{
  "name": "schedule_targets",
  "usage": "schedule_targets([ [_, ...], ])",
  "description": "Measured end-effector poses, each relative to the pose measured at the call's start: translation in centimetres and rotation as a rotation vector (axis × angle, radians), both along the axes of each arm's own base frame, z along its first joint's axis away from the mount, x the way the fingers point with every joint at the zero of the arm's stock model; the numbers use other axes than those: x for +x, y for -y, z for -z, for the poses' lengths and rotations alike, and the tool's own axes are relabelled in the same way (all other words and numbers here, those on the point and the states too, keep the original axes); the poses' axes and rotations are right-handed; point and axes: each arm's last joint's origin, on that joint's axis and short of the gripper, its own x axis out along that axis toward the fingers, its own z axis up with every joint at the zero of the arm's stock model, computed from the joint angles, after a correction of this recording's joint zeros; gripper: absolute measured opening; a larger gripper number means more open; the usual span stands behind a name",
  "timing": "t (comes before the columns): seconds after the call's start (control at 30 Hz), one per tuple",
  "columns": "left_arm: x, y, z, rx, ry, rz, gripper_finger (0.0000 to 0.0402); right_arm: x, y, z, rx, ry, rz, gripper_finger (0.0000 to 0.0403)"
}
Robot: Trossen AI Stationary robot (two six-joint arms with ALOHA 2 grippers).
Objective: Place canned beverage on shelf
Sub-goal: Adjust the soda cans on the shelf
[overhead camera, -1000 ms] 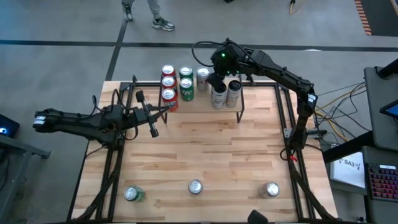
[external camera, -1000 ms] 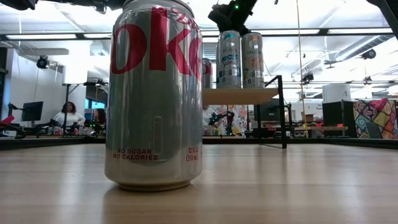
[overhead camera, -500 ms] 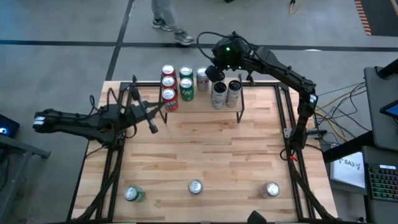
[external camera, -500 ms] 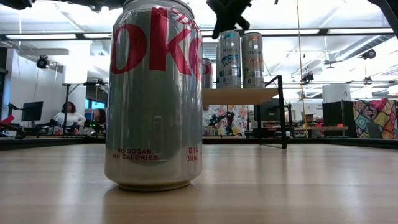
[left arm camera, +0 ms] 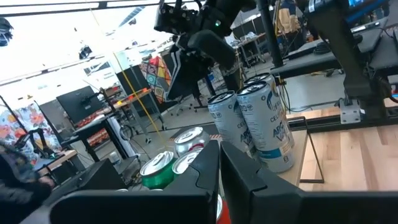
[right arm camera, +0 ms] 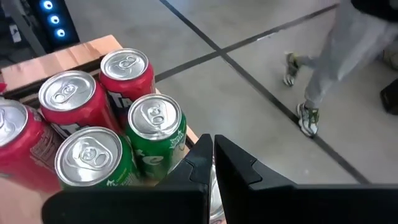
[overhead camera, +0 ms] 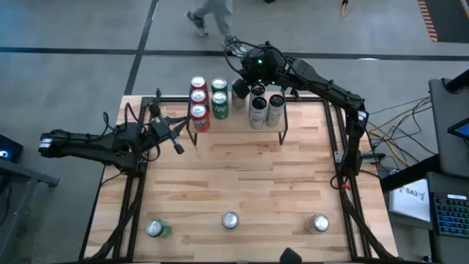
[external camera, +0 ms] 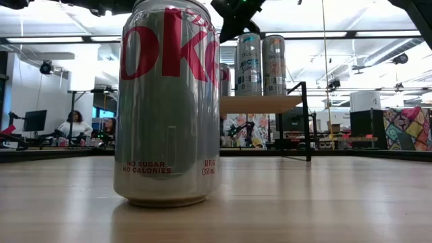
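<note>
Two sets of fingers, both pressed together and both empty. The right gripper (overhead camera: pixel 240 89) hangs over the far edge of the shelf (overhead camera: pixel 282 116), above the silver can (overhead camera: pixel 239 91) at the back of the row, with red cans (overhead camera: pixel 198 99) and green cans (overhead camera: pixel 219 98) just to its side, as the right wrist view confirms. The left gripper (overhead camera: pixel 178 147) sits high at the near left corner of the shelf, its fingers pointing toward the shelved cans.

The cans that remain to be placed stand upright in a row along the near edge of the table (overhead camera: pixel 242 176): a green one (overhead camera: pixel 154 229) on the left, a Coke can (overhead camera: pixel 230 220) in the middle, a silver one (overhead camera: pixel 319 223) on the right. All three lie well apart from both grippers, back toward the robot, with their long axes vertical. I judge the left gripper the nearer to the green can and probably to the middle one; the right arm is stretched fully away and would have to fold back the whole depth of the table.

Against the earlier frames, the right gripper has slid leftward along the back of the shelf, away from the two tall cans (overhead camera: pixel 265 108). The left gripper has drawn slightly in toward its arm. The three near cans have not moved.
</note>
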Motion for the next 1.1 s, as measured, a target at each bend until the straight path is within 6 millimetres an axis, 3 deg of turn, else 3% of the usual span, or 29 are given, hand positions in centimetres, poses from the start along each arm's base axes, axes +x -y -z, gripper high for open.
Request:
schedule_targets([
  [0.27,0.2,0.1,-0.8,-0.064,0.061,0.029,0.0,-1.2,-0.6,-0.8,-0.107,-0.109,-0.09,0.0009],
  [0.4,1.7,0.3,-1.6,-0.075,0.089,0.101,0.0,-2.9,-0.6,-1.7,-0.158,-0.184,-0.125,0.0009],
  [0.6,4.8,-0.3,-6.3,0.058,0.106,0.057,0.0,-5.0,0.6,-2.9,-0.257,-0.232,-0.133,0.0009],
  [0.73,6.7,-2.1,-10.3,0.083,-0.022,-0.008,0.0,-6.1,1.6,-3.3,-0.269,-0.239,-0.102,0.0009],
  [0.83,8.5,-4.0,-12.0,0.074,-0.142,0.005,0.0,-7.0,2.0,-3.6,-0.258,-0.242,-0.082,0.0009],
  [0.97,10.4,-7.1,-13.5,0.036,-0.236,-0.038,0.0,-8.2,2.1,-3.8,-0.187,-0.21,-0.164,0.0009],
  [1.1,12.0,-9.8,-13.3,0.0,-0.322,-0.057,0.0,-9.1,1.9,-4.2,-0.11,-0.126,-0.262,0.0009],
])
